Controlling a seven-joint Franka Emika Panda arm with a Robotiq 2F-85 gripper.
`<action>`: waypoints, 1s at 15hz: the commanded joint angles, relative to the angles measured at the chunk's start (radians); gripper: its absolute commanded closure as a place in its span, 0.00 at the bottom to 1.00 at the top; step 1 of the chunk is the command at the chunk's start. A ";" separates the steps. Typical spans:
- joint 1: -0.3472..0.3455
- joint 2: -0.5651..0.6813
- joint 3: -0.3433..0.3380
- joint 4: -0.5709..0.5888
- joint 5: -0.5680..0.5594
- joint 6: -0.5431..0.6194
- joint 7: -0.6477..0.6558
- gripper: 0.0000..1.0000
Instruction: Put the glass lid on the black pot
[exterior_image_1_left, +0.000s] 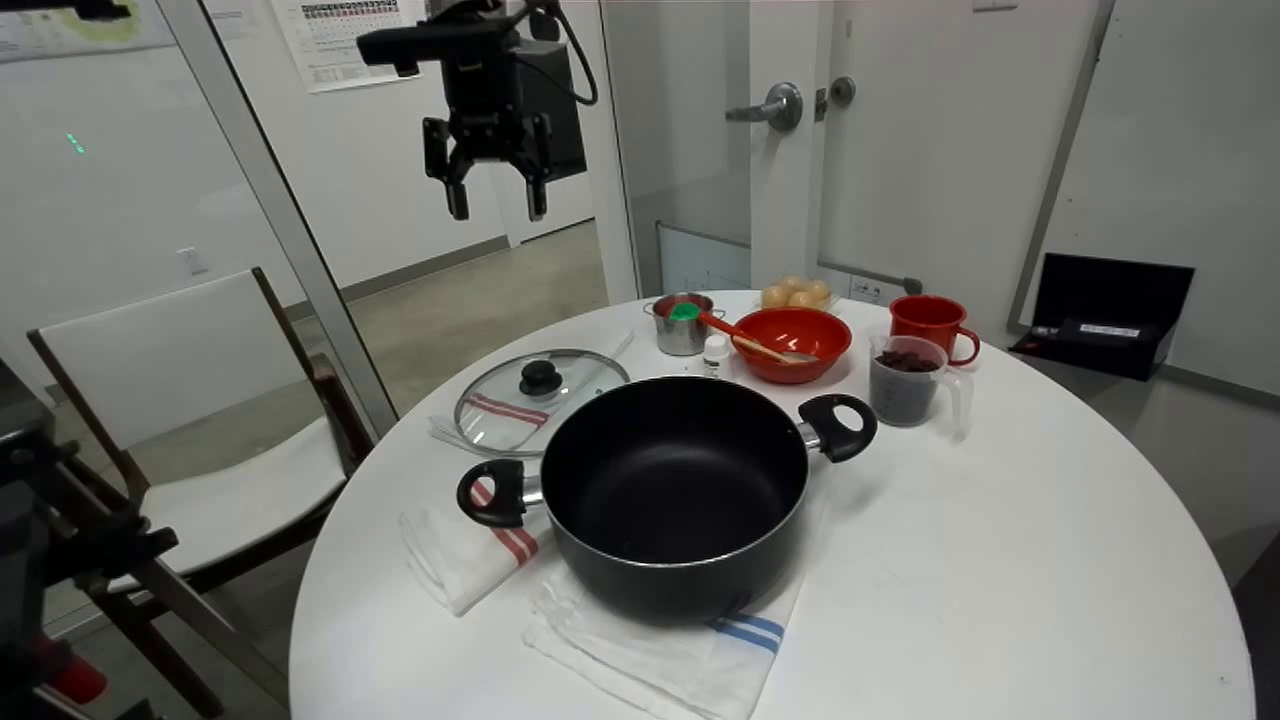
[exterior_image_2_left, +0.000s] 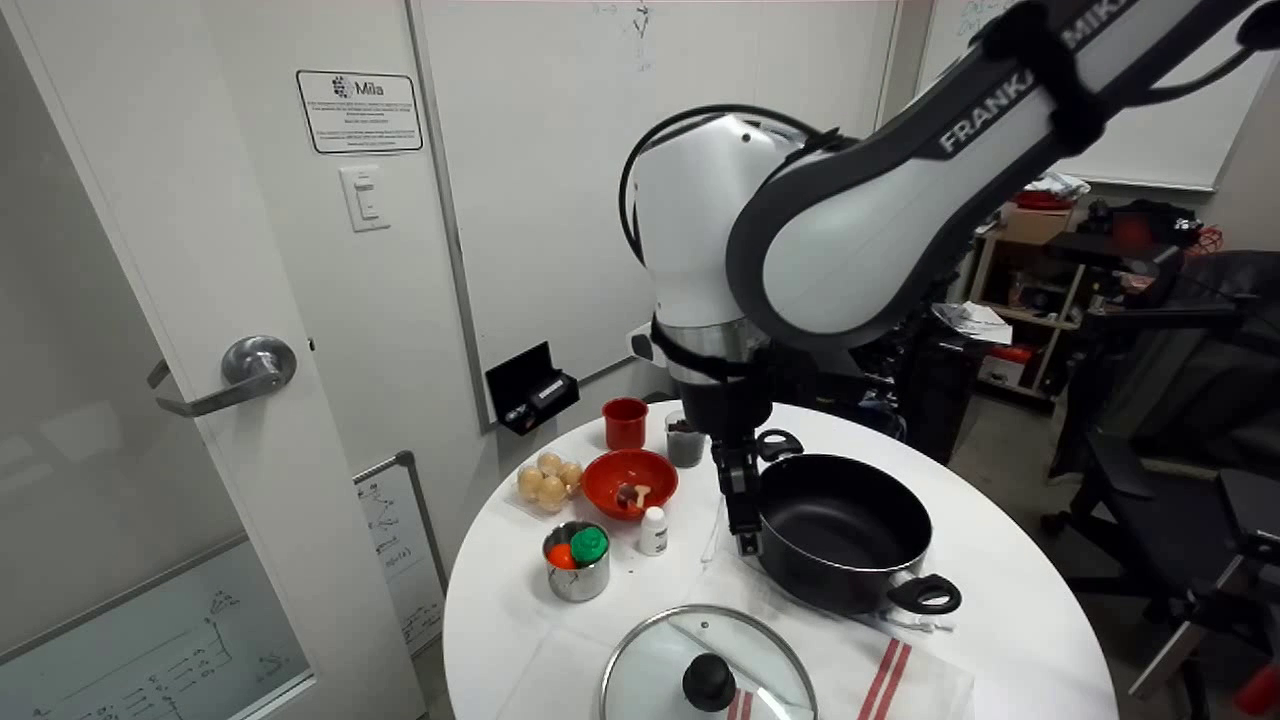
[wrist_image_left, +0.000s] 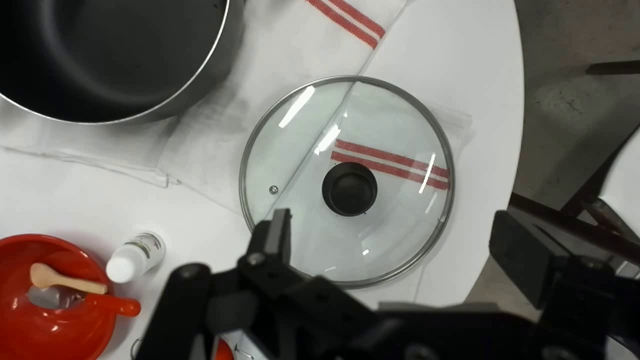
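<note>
The glass lid (exterior_image_1_left: 541, 378) lies flat with its dark knob up on a white cloth with red stripes, beside the pot. It also shows in an exterior view (exterior_image_2_left: 709, 682), cut by the bottom edge, and whole in the wrist view (wrist_image_left: 349, 189). The wide black pot (exterior_image_1_left: 680, 480) stands uncovered and empty on a cloth, also in an exterior view (exterior_image_2_left: 845, 525) and partly in the wrist view (wrist_image_left: 125, 55). My gripper (exterior_image_1_left: 497, 208) is open and empty, high above the table. In the wrist view its fingers (wrist_image_left: 392, 240) are wide apart, with the lid below, off-centre between them.
A steel cup (exterior_image_1_left: 681, 330) with a round green thing and a red-orange one, a white bottle (exterior_image_2_left: 653, 532), a red bowl (exterior_image_2_left: 630, 484) with utensils, eggs (exterior_image_2_left: 549, 481), a red mug (exterior_image_1_left: 930, 322) and a measuring cup (exterior_image_1_left: 903, 385) stand beyond the pot. The lid lies near the round table's edge.
</note>
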 joint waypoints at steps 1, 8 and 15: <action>0.032 0.158 -0.026 0.182 -0.040 -0.025 0.007 0.00; 0.030 0.393 -0.027 0.374 -0.026 -0.030 -0.018 0.00; 0.049 0.561 -0.029 0.502 -0.032 -0.044 -0.034 0.00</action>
